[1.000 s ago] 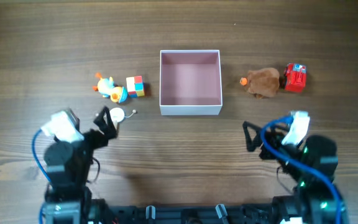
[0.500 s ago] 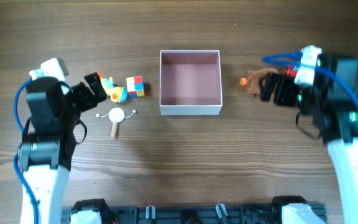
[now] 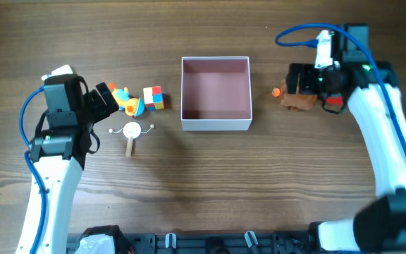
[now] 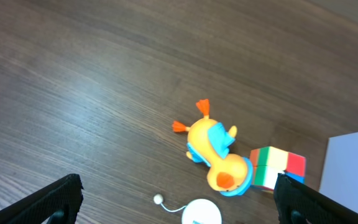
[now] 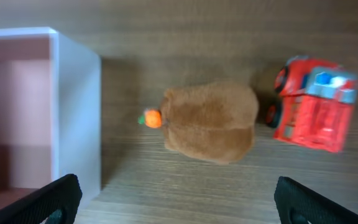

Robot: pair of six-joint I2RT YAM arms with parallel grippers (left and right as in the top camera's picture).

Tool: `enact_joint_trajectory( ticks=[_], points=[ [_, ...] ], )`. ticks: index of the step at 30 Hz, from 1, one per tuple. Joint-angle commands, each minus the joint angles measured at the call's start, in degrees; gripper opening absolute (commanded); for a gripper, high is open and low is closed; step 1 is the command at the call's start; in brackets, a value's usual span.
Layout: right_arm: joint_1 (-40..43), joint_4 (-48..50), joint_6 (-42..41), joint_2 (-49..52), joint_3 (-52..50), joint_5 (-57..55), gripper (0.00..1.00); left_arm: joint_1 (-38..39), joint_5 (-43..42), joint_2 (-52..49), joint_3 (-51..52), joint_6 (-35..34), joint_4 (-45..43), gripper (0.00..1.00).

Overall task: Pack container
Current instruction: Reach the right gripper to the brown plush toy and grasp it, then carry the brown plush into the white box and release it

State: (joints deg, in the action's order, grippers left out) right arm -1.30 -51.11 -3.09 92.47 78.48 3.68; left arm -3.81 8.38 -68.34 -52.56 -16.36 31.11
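Overhead: the container [image 3: 216, 124] stands empty at the centre of the bench [image 3: 210, 183]; nothing is packed. The left end effector [image 3: 106, 97] hovers beside the duck [image 3: 128, 103], and the right end effector [image 3: 303, 81] hovers over the brown plush [image 3: 296, 101].

Left wrist: fingers wide apart and empty, duck ahead.

Right wrist: fingers apart, plush between them, red truck [image 5: 312, 112] to its right.

Judged step: approach to the first pick. The next move calls for descent and closure.

Count from overhead and both wrist views:
- 1 container [image 3: 216, 124], frame centre.
- 5 small toys in total.
- 3 of them left of centre: 1 duck toy [image 4: 215, 154], 1 colour cube [image 3: 154, 97], 1 white round toy [image 3: 131, 130] with a wooden handle.
- 2 of them upper right: 1 brown plush [image 5: 211, 122], 1 red toy truck [image 5: 312, 113].
- 2 grippers: left gripper [image 3: 103, 102], right gripper [image 3: 296, 83].
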Motion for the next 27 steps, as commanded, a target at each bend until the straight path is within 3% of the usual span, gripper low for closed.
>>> enact_joint_trajectory(
  ticks=[1,8,17,18,19,21,27],
  points=[
    [0.2,0.63,-0.52,6.99,1.18,-3.78,1.0,0.07,1.33,-0.48,-1.03,1.16,0.02,1.0],
    [0.2,3.5,-4.61,15.23,1.18,-8.57,1.0,0.07,1.33,-0.48,-1.03,1.16,0.02,1.0],
    [0.2,6.34,-4.57,22.77,1.11,-0.28,0.99,0.07,1.33,-0.48,-1.03,1.16,0.02,1.0],
    [0.2,6.54,-4.55,23.96,1.11,-0.17,0.9,0.07,1.33,-0.48,-1.03,1.16,0.02,1.0],
    [0.2,6.56,-4.63,25.35,1.09,-0.17,0.7,0.07,1.33,-0.48,-1.03,1.16,0.02,1.0],
    [0.2,6.54,-4.87,25.75,1.09,-0.85,0.57,0.07,1.33,-0.48,-1.03,1.16,0.02,1.0],
    [0.2,5.88,-7.54,22.75,1.16,-3.78,0.45,0.07,1.33,-0.48,-1.03,1.16,0.02,1.0]
  ],
)
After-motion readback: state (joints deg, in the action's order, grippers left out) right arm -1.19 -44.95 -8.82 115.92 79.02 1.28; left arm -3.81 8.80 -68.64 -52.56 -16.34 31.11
